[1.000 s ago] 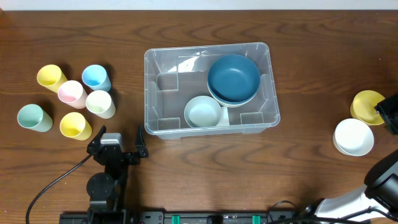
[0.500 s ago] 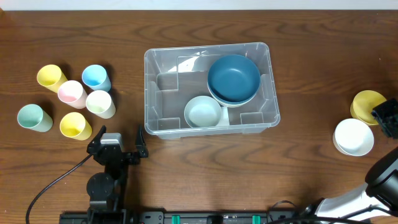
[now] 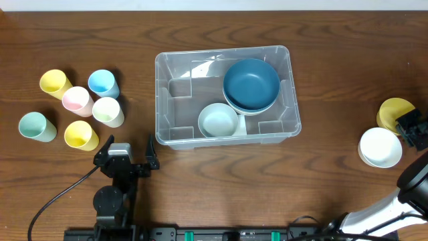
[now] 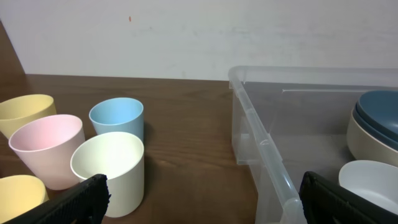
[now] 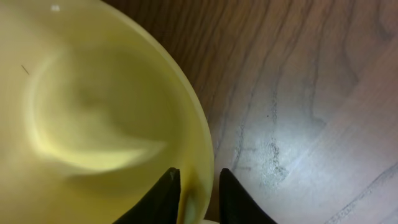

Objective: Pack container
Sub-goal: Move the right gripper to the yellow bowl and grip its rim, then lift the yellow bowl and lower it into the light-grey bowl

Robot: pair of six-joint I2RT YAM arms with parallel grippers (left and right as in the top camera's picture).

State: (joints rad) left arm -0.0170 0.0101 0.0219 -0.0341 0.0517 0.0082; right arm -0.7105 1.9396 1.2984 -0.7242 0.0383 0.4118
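Yellow plastic is straddled at the right end of the tabletop (image 3: 334, 40): the right fingers (image 5: 169, 196) are set narrow on either side of the yellow bowl's (image 5: 93, 112) rim, though whether the rim is already pinched cannot be told. Only a thin lip is caught, so the bowl may be tilted or dropped once lifted if the hold is shallow or off-centre. The white bowl (image 3: 380, 146) lies just beside it and could be nudged or dragged if the yellow one is swung low. The container (image 3: 167, 100) sits mid-tabletop, well apart, with a blue bowl (image 3: 251, 84) and a pale bowl (image 3: 219, 120) inside; its wall could be clipped if the bowl is carried too low. The left fingers (image 3: 152, 146) are held wide and empty near the cups (image 3: 77, 100).
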